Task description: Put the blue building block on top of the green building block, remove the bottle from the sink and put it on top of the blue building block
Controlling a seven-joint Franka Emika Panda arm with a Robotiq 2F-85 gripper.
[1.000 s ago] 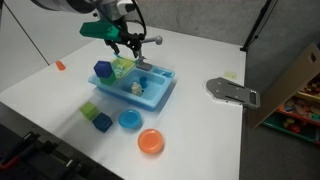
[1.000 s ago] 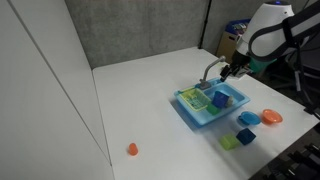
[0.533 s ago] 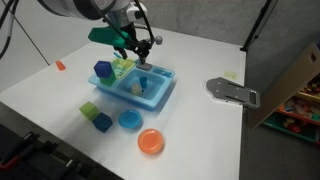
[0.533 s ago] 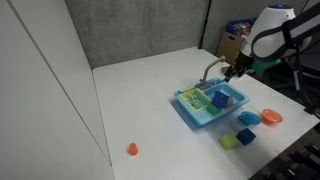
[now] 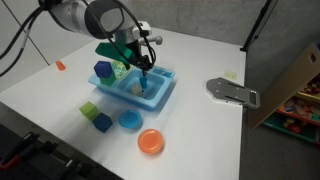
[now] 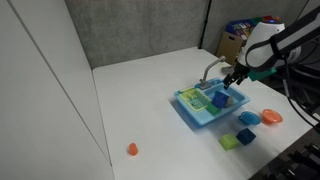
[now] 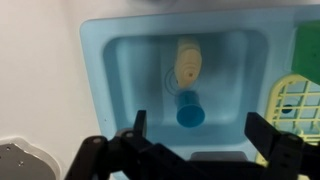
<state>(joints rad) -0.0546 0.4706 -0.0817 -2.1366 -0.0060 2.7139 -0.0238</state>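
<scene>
White table (image 5: 205, 130), grey back wall (image 6: 140, 30)

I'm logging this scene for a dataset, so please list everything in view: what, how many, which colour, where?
sink: 1, light blue, table middle
bottle: 1, pale, lying in the basin
small cylinder: 1, blue, in basin by the bottle
blue building block: 1, royal blue, sink's rack end
green building block: 1, green, next to it; stacking unclear
loose cubes: 2, lime and navy, before the sink
dishes: 2, blue and orange, near those cubes
small object: 1, orange, far across the table
metal plate: 1, grey, table edge
gripper: 1, black, open above the basin
</scene>
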